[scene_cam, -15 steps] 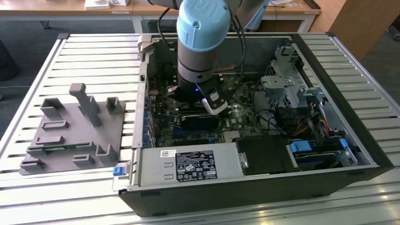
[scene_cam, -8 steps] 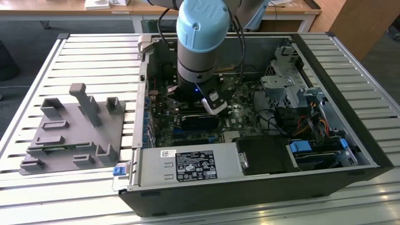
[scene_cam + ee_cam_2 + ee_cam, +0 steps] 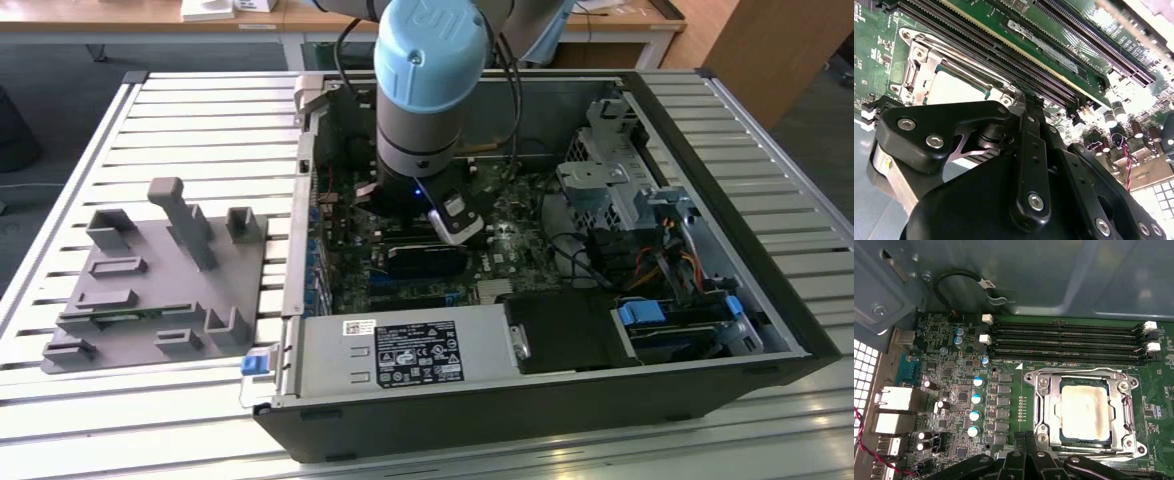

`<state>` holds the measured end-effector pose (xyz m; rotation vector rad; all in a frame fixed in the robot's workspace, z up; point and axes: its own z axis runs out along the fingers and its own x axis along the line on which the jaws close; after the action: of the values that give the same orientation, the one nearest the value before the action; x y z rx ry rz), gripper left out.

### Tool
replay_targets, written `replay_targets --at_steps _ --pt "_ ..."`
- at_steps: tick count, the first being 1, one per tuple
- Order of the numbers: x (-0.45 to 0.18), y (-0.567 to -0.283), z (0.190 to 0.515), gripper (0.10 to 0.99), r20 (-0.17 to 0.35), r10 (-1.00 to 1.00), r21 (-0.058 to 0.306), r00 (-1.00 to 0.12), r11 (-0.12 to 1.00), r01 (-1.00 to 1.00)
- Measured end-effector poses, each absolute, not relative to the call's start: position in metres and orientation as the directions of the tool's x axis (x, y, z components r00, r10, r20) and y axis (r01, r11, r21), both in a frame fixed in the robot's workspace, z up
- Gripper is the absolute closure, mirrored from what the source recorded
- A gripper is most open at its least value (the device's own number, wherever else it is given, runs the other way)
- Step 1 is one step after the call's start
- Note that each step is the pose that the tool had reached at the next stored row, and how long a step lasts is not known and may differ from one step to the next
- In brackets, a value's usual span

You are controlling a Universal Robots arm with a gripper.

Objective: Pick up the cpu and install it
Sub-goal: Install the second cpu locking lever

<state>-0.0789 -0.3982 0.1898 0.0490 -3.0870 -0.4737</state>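
CPU [image 3: 1083, 410] sits flat inside the metal-framed socket [image 3: 1041, 405] on the green motherboard [image 3: 944, 385], its pale silvery top facing up and the frame's rim around all four sides; nothing grips it. In the second wrist view the same chip [image 3: 954, 90] shows as a pale square in the socket just beyond the black gripper [image 3: 1029, 107], whose two fingers [image 3: 1026, 150] lie pressed together with no gap between them and nothing held. Beside the socket run four long black memory slots [image 3: 1064, 342] with white latches at their ends, and one slot in the second wrist view carries a green memory stick [image 3: 1054, 52].

In the exterior view the arm [image 3: 424, 90], with its light-blue joint cap, reaches straight down into the open computer case [image 3: 747, 330], which lies on its side on a slatted white table [image 3: 200, 130]. Taking the arm's wrist as the clock centre, a grey parts tray [image 3: 147, 290] with upright posts rests on the table at about eight o'clock, close beside the case, and the silver power supply [image 3: 400, 350] lies at about six o'clock.
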Motion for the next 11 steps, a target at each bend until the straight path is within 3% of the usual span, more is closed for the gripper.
replay_targets --at_steps 11 --pt "-0.079 -0.398 0.207 0.980 0.013 -0.033 0.301 -0.999 0.953 -0.028"
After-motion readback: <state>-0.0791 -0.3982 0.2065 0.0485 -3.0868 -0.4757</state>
